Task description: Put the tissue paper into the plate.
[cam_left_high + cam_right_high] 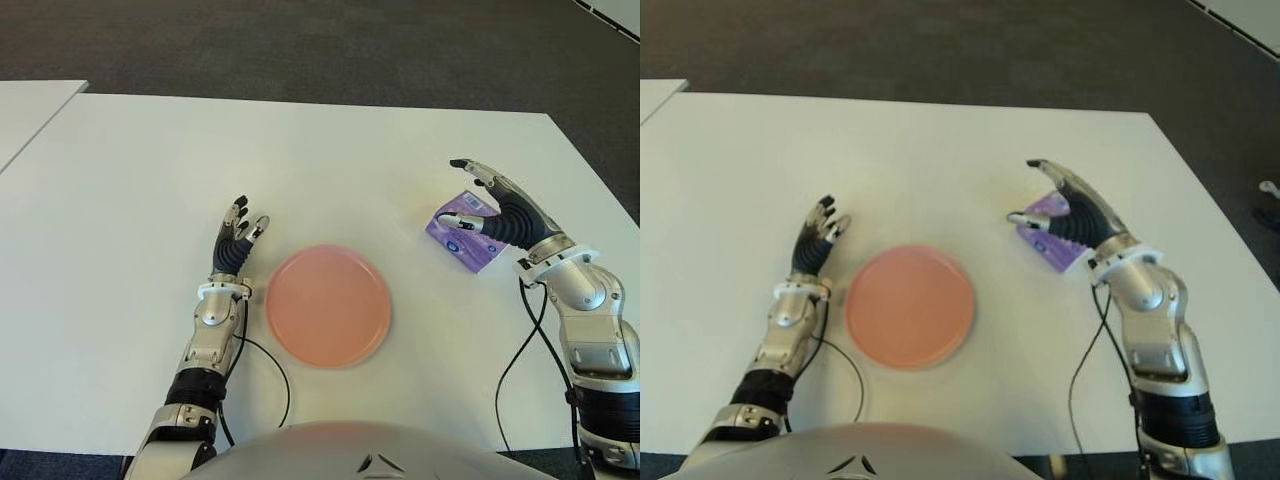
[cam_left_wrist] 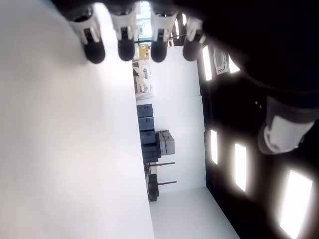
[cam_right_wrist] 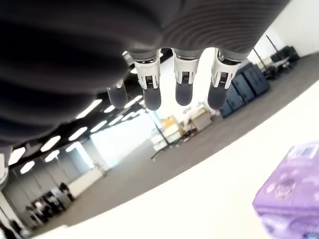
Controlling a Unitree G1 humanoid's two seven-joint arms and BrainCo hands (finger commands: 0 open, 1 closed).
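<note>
So the purple tissue paper pack (image 1: 462,232) is sitting on the white bench (image 1: 300,160), off to the robot's right of the pink plate (image 1: 328,305) and well apart from it. The plate has nothing in it.

The right hand (image 1: 490,210) is right over the pack, fingers stretched out and thumb spread, not gripping anything. From the head views it covers the pack's right side, but I can't tell if it's actually touching. The right wrist view shows the fingers (image 3: 183,79) extended straight with the pack (image 3: 291,199) below them and clear air in between, so nothing is in the hand.

The left hand (image 1: 238,240) shows just beside the plate, on its left side (palm facing sideways by the look of it), fingers loosely extended and holding nothing. Its wrist view shows four fingertips (image 2: 126,47) lined up next to the bench top, nothing between them.

A black cable (image 1: 270,370) loops across the bench near the plate's front edge.
</note>
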